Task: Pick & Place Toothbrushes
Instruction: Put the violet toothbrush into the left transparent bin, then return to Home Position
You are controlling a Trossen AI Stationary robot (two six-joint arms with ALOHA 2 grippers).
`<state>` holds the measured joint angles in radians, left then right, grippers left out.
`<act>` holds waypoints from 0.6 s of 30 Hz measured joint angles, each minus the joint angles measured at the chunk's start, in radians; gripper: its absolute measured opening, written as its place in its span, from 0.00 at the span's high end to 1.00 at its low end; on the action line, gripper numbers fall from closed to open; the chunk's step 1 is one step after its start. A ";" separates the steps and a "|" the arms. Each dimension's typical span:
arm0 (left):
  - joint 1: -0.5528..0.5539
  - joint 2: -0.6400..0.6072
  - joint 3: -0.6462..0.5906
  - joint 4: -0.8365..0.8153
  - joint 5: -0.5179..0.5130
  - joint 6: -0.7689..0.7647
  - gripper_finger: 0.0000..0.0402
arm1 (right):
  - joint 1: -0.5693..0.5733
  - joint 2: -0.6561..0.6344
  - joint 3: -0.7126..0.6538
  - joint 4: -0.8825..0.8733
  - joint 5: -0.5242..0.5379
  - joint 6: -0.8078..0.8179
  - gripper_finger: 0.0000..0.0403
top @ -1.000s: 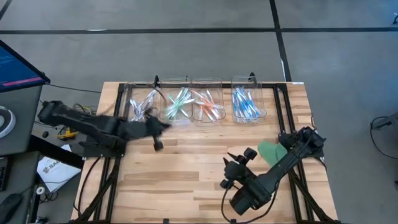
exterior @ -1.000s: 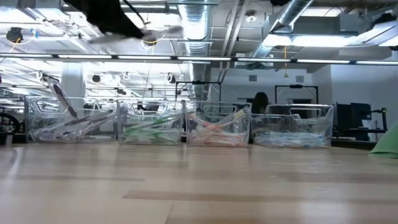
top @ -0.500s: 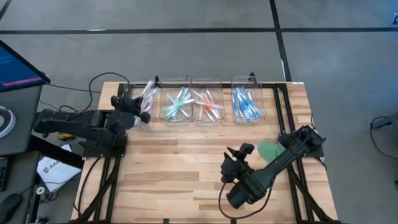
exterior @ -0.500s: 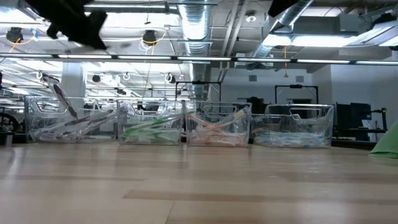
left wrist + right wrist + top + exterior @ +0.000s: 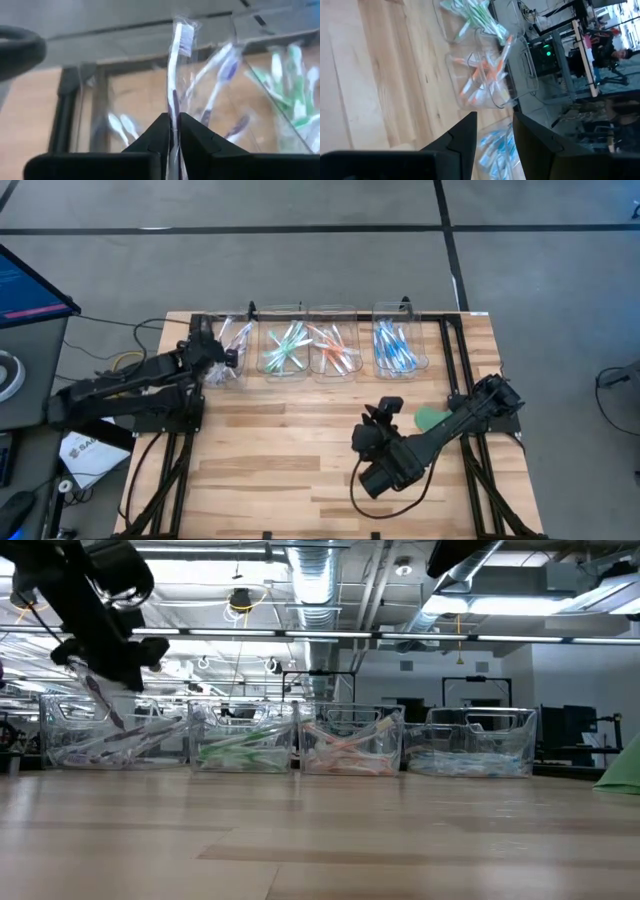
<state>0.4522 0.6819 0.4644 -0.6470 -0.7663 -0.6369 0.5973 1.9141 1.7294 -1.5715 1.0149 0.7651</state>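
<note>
Holding a wrapped purple toothbrush (image 5: 176, 65) pinched in the left claw (image 5: 222, 356) over the clear bin (image 5: 232, 340) nearest the bench's far left corner; probably the drop step, needs release. Right claw (image 5: 492, 132) spread, empty, above the bench's middle.

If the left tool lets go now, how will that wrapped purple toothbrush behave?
Purple toothbrush, pinched in the left tool, stands straight: probably stiff and light. Its clear wrapper looks slippery. Over the leftmost bin, it would likely drop in, not roll.
</note>
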 joint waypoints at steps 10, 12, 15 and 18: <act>0.079 0.000 -0.075 0.084 0.121 0.002 0.79 | -0.006 0.001 0.000 0.001 0.001 -0.071 0.70; 0.079 0.000 -0.077 0.086 0.090 0.003 0.77 | -0.005 0.001 0.000 0.001 0.001 -0.101 0.70; 0.079 -0.004 -0.077 0.094 0.060 0.023 0.74 | 0.000 0.001 0.000 0.001 0.003 -0.162 0.70; 0.079 -0.011 -0.077 0.147 0.057 0.122 0.74 | -0.004 -0.011 -0.002 0.003 0.005 -0.225 0.70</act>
<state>0.5310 0.6713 0.3878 -0.5001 -0.7093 -0.5151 0.5930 1.9034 1.7277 -1.5685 1.0201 0.5399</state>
